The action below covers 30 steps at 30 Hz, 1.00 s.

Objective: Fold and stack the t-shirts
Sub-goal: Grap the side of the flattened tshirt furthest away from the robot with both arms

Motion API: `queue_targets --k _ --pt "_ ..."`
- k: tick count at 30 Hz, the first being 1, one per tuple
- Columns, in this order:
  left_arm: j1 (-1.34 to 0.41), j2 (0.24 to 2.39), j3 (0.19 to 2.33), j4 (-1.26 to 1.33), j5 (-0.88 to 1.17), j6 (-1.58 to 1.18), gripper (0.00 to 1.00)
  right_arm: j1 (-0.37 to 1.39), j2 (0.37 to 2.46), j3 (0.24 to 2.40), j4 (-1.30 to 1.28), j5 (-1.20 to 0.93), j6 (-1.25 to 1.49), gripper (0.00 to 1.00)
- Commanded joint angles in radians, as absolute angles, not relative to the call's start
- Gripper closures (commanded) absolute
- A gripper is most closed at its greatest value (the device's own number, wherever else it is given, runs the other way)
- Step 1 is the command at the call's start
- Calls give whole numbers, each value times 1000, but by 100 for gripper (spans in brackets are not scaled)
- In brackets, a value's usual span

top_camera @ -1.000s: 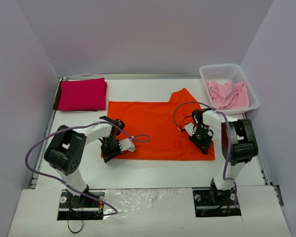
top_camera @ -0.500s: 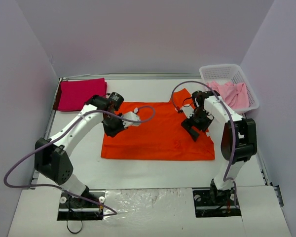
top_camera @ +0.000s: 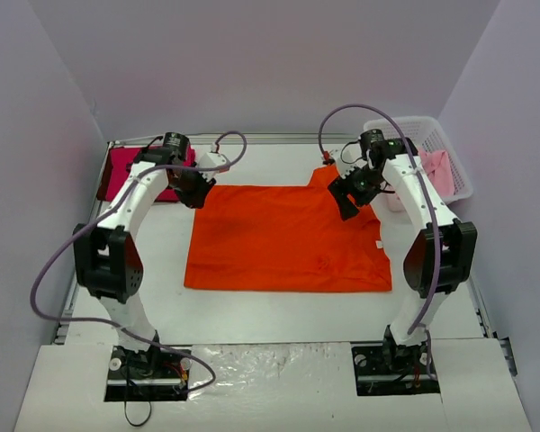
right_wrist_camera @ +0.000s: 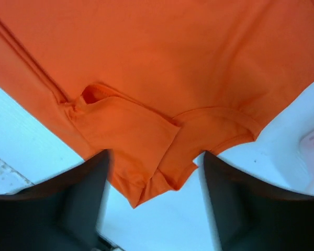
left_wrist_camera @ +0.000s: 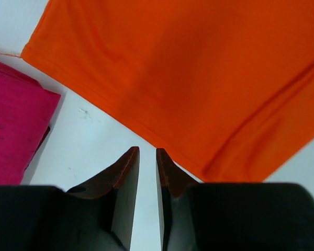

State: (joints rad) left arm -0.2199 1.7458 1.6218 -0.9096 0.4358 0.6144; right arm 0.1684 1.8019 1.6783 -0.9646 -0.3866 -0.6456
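The bright orange t-shirt [top_camera: 288,238] lies spread flat mid-table, one sleeve [top_camera: 331,173] pointing to the back. The folded magenta-red t-shirt [top_camera: 130,175] lies at the back left. The pale pink t-shirt [top_camera: 436,169] sits crumpled in the basket. My left gripper [top_camera: 195,191] is at the orange shirt's back left corner; in the left wrist view it [left_wrist_camera: 146,150] is shut and empty over bare table beside the orange hem [left_wrist_camera: 188,78], with magenta cloth [left_wrist_camera: 10,125] to the left. My right gripper [top_camera: 346,200] hovers open over the orange sleeve [right_wrist_camera: 131,141], its fingers [right_wrist_camera: 89,178] straddling it.
The white lattice basket [top_camera: 405,129] stands at the back right corner, close to the right arm. Grey walls enclose the table on three sides. Purple cables loop from both arms above the shirt.
Both arms have swung from the shirt's near edge to its far edge, the left to the back left corner, the right to the back sleeve. The orange shirt lies as before.
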Motion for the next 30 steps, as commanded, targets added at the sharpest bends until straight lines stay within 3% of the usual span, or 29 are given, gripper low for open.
queue_targets --k 1,2,3,4,5,6,8,9,11,12,17,20,30 --pt "-150 1853 1722 -825 549 563 80 140 1865 1712 -917 -476 -606 47" --pt "-146 1882 1750 -824 546 557 80 137 1897 1730 -905 -474 -598 62" --pt "-143 1938 1784 -827 539 552 79 133 1916 1742 -905 -469 -594 90" --pt "-137 1968 1858 -834 534 546 79 132 1948 1753 -907 -474 -591 99" --pt "-135 1997 1896 -856 537 548 78 130 1960 1765 -905 -474 -592 100" --pt "-132 2047 1928 -856 534 548 77 126 1973 1766 -905 -476 -595 100" --pt "-120 2092 2001 -822 526 525 74 120 2000 1766 -905 -498 -606 87" --pt "-112 2139 2029 -816 534 517 66 115 2009 1763 -905 -500 -607 78" --pt "-95 2198 2136 -825 538 492 62 114 2032 1763 -907 -514 -617 73" --pt "-91 2262 2179 -836 548 483 60 114 2046 1761 -908 -515 -617 66" --pt "-55 2462 2446 -899 574 390 56 109 2066 1758 -910 -499 -623 62" --pt "-32 2515 2502 -903 623 333 53 109 2069 1759 -908 -486 -621 61" --pt "-18 2534 2419 -919 649 339 53 107 2089 1744 -910 -477 -624 61"
